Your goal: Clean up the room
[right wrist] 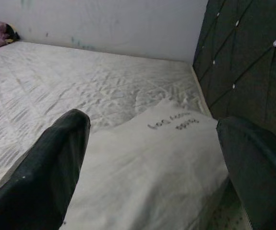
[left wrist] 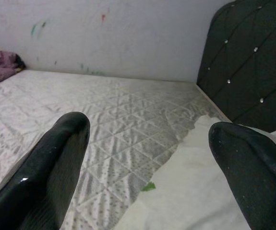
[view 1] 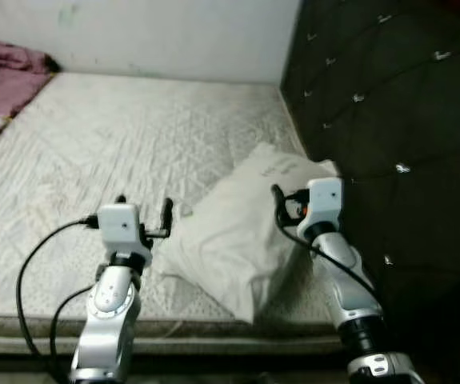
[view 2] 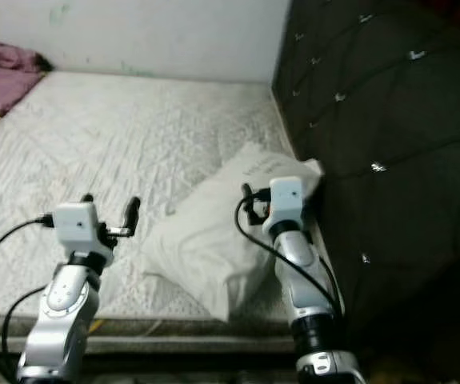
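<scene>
Hovering spread: left tool (view 1: pixel 143 210), right tool (right wrist: pixel 152 158) over pillow (view 1: pixel 242 232) by mattress edge (view 1: pixel 182 326).

Quilted white mattress (view 1: pixel 134 144) spread across the middle. Dark tufted headboard (view 1: pixel 390 96) at three o'clock (studded with small shiny buttons), standing against the mattress edge. Pale wall (view 1: pixel 174 32) at twelve o'clock, marked with faint green smudges.

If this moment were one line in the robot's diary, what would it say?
pillow: on mattress by headboard | left gripper: open, beside pillow | right gripper: open, over pillow | blanket: far corner
</scene>
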You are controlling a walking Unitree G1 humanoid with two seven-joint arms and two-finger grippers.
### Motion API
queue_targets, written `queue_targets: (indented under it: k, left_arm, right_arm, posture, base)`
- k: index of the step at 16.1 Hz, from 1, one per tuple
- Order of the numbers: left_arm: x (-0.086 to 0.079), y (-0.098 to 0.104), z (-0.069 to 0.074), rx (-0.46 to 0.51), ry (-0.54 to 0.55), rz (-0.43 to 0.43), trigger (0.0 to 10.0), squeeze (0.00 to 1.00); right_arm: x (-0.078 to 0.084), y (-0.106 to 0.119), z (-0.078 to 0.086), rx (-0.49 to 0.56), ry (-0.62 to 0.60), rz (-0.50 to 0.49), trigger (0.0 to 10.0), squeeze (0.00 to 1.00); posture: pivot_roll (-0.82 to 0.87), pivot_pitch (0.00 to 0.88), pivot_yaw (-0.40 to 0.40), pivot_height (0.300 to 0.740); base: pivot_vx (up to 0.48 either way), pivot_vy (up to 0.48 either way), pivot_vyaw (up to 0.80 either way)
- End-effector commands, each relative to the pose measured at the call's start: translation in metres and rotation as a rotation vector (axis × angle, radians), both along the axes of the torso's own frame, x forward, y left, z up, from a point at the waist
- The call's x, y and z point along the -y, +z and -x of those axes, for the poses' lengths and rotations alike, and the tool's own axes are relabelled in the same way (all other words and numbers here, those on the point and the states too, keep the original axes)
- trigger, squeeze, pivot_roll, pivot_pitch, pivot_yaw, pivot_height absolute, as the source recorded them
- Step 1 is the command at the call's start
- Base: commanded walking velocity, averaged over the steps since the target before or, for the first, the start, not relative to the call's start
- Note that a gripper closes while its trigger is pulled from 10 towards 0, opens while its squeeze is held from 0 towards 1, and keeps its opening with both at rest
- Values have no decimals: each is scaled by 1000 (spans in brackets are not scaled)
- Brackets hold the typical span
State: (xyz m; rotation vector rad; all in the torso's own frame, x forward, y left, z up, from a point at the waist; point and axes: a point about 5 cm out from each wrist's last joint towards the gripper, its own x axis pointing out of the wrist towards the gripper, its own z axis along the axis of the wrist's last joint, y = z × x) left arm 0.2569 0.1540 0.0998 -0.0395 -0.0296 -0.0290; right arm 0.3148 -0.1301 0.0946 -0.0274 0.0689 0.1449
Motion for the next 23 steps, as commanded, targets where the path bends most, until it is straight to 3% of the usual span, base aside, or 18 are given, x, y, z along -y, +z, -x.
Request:
queue_targets:
  k: [1, 4, 6, 8, 9, 14, 21, 23]
  left_arm:
    - [-3, 0, -1, -9, 16, 8, 10000, 0]
    - [-5, -2, -1, -19, 26, 24, 10000, 0]
    - [-6, -2, -2, -36, 57, -57, 10000, 0]
    - [-10, -3, -2, -41, 92, -78, 10000, 0]
    - [-10, -1, -1, -16, 39, -48, 10000, 0]
    - [-7, 2, -1, 1, 17, -23, 10000, 0]
    - [-21, 1, 7, -15, 106, -73, 10000, 0]
    - [-21, -1, 8, -28, 85, -89, 10000, 0]
  right_arm:
    - [-3, 3, -2, 8, 16, 8, 10000, 0]
    - [-3, 3, -2, 9, 16, 9, 10000, 0]
    - [-3, 3, -2, 10, 14, 9, 10000, 0]
    - [-2, 2, -3, -3, 8, 6, 10000, 0]
    - [-2, 3, -3, 2, 7, 4, 10000, 0]
    - [-2, 4, -3, 9, 8, 12, 10000, 0]
    - [2, 0, 2, -9, -12, 3, 10000, 0]
    - [3, -1, 5, -5, -23, -4, 10000, 0]
  posture:
    - [-99, 0, -41, 740]
    - [-99, 0, -43, 740]
    - [-101, 0, -44, 740]
    - [-100, 0, -44, 740]
    - [-102, 0, -42, 740]
    - [-105, 0, -41, 740]
    - [-97, 24, -20, 740]
    - [-95, 31, 2, 740]
  base:
    - [0, 0, 0]
    - [0, 0, 0]
    - [0, 0, 0]
    - [0, 0, -366]
    - [0, 0, -800]
    - [0, 0, -114]
    - [0, 0, -300]
    - [0, 0, -400]
